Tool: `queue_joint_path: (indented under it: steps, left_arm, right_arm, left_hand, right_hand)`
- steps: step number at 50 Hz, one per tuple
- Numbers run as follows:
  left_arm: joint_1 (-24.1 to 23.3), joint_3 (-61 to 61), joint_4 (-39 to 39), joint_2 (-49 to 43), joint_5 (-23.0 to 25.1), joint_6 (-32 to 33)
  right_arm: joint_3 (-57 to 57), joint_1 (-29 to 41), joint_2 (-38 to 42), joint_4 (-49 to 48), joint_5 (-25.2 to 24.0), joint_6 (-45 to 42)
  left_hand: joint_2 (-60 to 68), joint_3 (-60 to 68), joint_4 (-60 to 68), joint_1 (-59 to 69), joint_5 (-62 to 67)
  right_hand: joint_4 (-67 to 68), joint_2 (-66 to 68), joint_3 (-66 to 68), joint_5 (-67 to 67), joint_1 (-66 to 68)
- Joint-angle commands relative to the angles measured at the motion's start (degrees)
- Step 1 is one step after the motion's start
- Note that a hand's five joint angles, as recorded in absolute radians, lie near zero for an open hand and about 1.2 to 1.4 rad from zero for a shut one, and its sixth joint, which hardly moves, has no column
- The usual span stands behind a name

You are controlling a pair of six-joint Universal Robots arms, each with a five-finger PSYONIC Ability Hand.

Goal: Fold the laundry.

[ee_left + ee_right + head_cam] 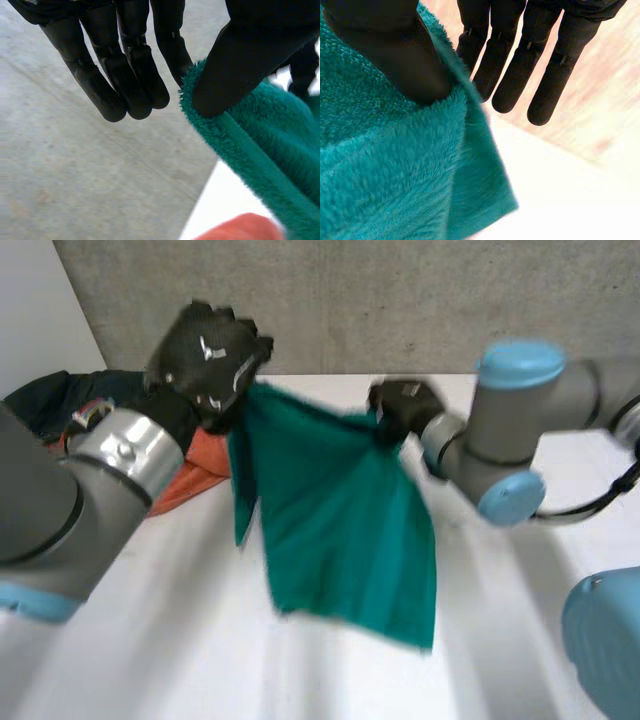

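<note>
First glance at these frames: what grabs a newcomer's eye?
A teal-green towel hangs spread above the white table, pinched at one upper corner by the left robot hand and at the other by the right robot hand. Beside the left arm, an orange cloth and a dark garment lie heaped at the table's far side.

The towel [340, 530] hung over the table [180, 640], its top corners pinched by the left hand [210, 360] and right hand [403, 405]. A pile of clothes [60, 400] lay at the table's far left, before the wall [400, 300].
</note>
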Motion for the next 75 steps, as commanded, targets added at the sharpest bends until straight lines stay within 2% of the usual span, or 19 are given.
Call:
queue_joint_path:
  steps: [1, 7, 11, 16, 22, 28, 29, 32, 36, 39, 47, 56, 66, 75]
  left_arm:
    - [-0.55, 16.31, -1.52, -6.45, -5.85, -0.08]
    - [-3.54, 21.0, -5.31, -6.73, -9.38, -0.53]
    - [-5.47, 17.06, -6.28, -4.44, -9.91, -0.88]
    - [-7.93, 6.0, -4.96, -2.51, -7.98, -1.32]
    - [-8.55, -4.74, -1.19, -6.36, -6.31, -2.11]
    - [-8.64, -8.27, 1.46, -13.22, -6.57, -3.59]
    - [-8.81, -8.27, 1.28, -13.75, -6.4, -4.21]
    - [-8.99, -8.01, 0.67, -14.55, -6.22, -6.49]
    - [-8.55, -8.09, -0.99, -14.2, -6.04, -9.92]
    - [-7.5, -8.53, -2.67, -13.41, -5.78, -12.3]
    - [-0.12, -14.67, -4.78, -8.14, -3.76, -19.77]
    - [3.93, -16.8, -5.13, -9.27, -1.39, -19.43]
    - [3.05, -13.63, -8.12, -14.28, 2.31, -18.02]
    - [0.59, -8.19, -8.39, -20.51, -0.85, -15.48]
  right_arm:
    - [-3.89, -3.47, -10.55, -8.49, 1.53, -9.94]
    - [5.33, -4.26, -20.41, -12.29, -2.43, -9.51]
    - [16.48, -5.93, -26.92, -12.64, -4.19, -9.68]
    - [33.68, -8.56, -33.51, -12.9, -4.45, -9.68]
    - [49.09, -9.89, -35.11, -14.04, -5.07, -10.73]
    - [58.51, -10.24, -30.81, -15.54, -5.33, -16.17]
    - [58.95, -10.24, -30.45, -15.45, -5.25, -17.06]
    - [60.18, -10.59, -29.66, -14.32, -5.16, -18.73]
    - [60.8, -11.29, -30.35, -13.08, -5.16, -18.04]
    - [60.98, -11.91, -31.23, -12.99, -5.16, -17.07]
    - [60.89, -14.1, -31.85, -12.91, -5.07, -13.55]
    - [60.8, -13.84, -31.59, -12.64, -5.07, -13.11]
    - [61.07, -13.67, -32.03, -12.64, -5.07, -12.85]
    - [61.24, -14.37, -32.55, -12.55, -5.07, -12.23]
  left_hand:
    - [11.43, 11.92, 11.42, 14.63, 13.52]
    - [11.43, 11.92, 11.42, 14.63, 13.52]
    - [11.43, 11.92, 11.42, 14.63, 13.52]
    - [11.43, 11.92, 11.42, 14.63, 13.52]
    - [11.43, 11.92, 11.42, 14.63, 13.52]
    - [11.43, 11.92, 11.42, 14.63, 13.52]
    - [11.28, 11.77, 11.28, 14.49, 13.37]
    - [-4.45, -3.96, -4.46, -1.25, -2.36]
    - [-17.78, -17.29, -17.79, -14.58, -15.69]
    - [-22.35, -21.86, -22.36, -19.15, -20.26]
    - [-27.4, -26.91, -27.41, -24.2, -25.31]
    - [-22.02, -21.53, -22.03, -18.82, -19.93]
    - [-27.74, -27.25, -27.74, -24.54, -25.65]
    - [-27.91, -27.42, -27.92, -24.71, -25.82]
  right_hand:
    - [11.64, 12.76, 12.07, 14.65, 17.02]
    - [11.64, 12.76, 12.07, 14.65, 17.02]
    - [11.64, 12.76, 12.07, 14.65, 17.02]
    - [11.64, 12.76, 12.07, 14.65, 17.02]
    - [11.64, 12.76, 12.07, 14.65, 17.02]
    - [11.64, 12.76, 12.07, 14.65, 17.02]
    - [11.64, 12.76, 12.07, 14.65, 17.02]
    - [11.64, 12.76, 12.07, 14.65, 17.02]
    - [11.64, 12.76, 12.07, 14.65, 17.02]
    - [11.64, 12.76, 12.07, 14.65, 17.02]
    - [11.64, 12.76, 12.07, 14.65, 17.02]
    - [11.64, 12.76, 12.07, 14.65, 17.02]
    - [11.64, 12.76, 12.07, 14.65, 17.02]
    - [11.64, 12.76, 12.07, 14.65, 17.02]
